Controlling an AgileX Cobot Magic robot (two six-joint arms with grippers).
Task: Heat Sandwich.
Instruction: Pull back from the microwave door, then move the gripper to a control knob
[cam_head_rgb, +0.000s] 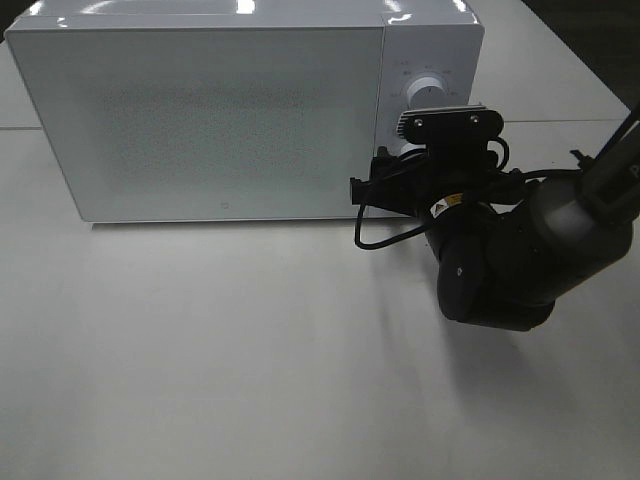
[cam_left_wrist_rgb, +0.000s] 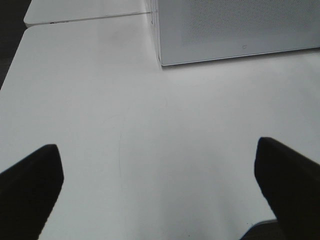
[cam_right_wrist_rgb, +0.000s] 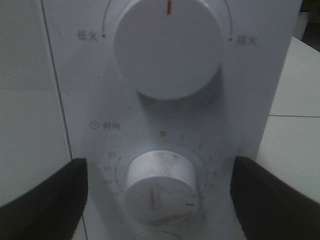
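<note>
Timer dial (cam_right_wrist_rgb: 160, 187) lies straight ahead of our right gripper (cam_right_wrist_rgb: 159, 200), between its wide-spread fingers (cam_right_wrist_rgb: 45, 205), neither touching it. The dial's axis points back along our wrist. That arm reaches level at the microwave (cam_head_rgb: 220, 110) panel. Our left gripper (cam_left_wrist_rgb: 157, 150) hangs wide over the table (cam_left_wrist_rgb: 125, 100), farther off. We cannot see the sandwich; with the door shut, we judge it inside.

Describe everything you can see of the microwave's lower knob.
The lower knob is a round, white, plastic-looking dial with a scuffed face, set on the microwave's control panel below a larger knob. Its red mark sits well off the orange zero atop the printed scale. The right tool stands open, one finger either side; no contact shows.
</note>
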